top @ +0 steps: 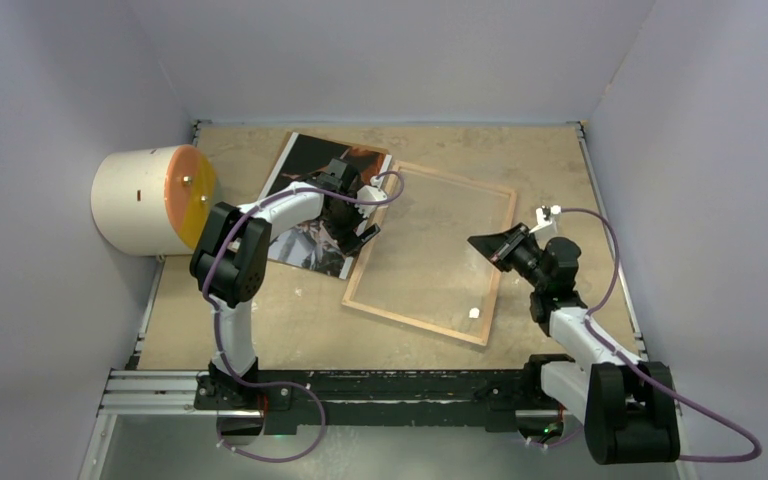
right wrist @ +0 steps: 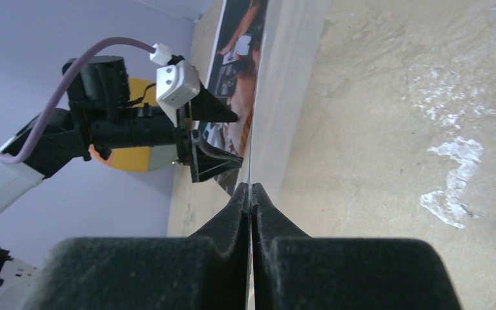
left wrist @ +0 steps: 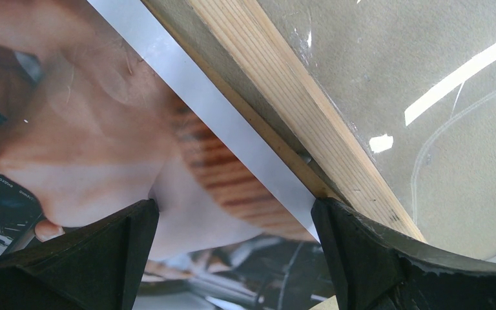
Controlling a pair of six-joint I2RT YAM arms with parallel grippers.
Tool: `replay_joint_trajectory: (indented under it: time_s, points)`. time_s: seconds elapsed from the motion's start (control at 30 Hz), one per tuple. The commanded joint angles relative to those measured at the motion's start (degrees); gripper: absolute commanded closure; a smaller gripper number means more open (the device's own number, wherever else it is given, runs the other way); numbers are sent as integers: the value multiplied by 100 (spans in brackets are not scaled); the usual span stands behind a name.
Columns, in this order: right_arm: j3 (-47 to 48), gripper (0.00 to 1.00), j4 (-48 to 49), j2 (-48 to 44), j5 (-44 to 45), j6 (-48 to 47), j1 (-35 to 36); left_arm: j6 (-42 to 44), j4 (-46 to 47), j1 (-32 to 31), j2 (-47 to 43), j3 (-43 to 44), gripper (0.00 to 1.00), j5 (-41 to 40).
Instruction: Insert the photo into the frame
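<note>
The photo (top: 305, 205) lies face up at the back left of the table, its white-bordered right edge against the frame (top: 430, 330). The frame lies beside it, with the tabletop showing through. My left gripper (top: 353, 215) is open, low over the photo's right edge. In the left wrist view (left wrist: 232, 206) one finger is over the photo (left wrist: 103, 142) and the other at the frame's wooden bar (left wrist: 297, 97). My right gripper (top: 490, 248) is over the frame's right part. It is shut (right wrist: 251, 188) on a thin clear pane (right wrist: 281, 84) seen edge-on.
A white cylinder with an orange-yellow face (top: 150, 200) lies at the left wall. Lilac walls close in the table at the left, back and right. A black rail (top: 380, 385) runs along the near edge. White smears (right wrist: 455, 161) mark the tabletop.
</note>
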Motion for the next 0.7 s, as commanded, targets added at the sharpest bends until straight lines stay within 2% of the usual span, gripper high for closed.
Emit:
replay_joint_trajectory:
  time_s: [0.0,0.47,0.67]
  points:
    - [-56,100,912,21,-279,436,80,86,-16,37,74,83,0,73]
    - [-70,100,1376,-5,-347,721,332,142,-71,55,-63,87,1,90]
    - [-86,100,1446,-24,-245,902,339,134,-163,249,-125,188,1,266]
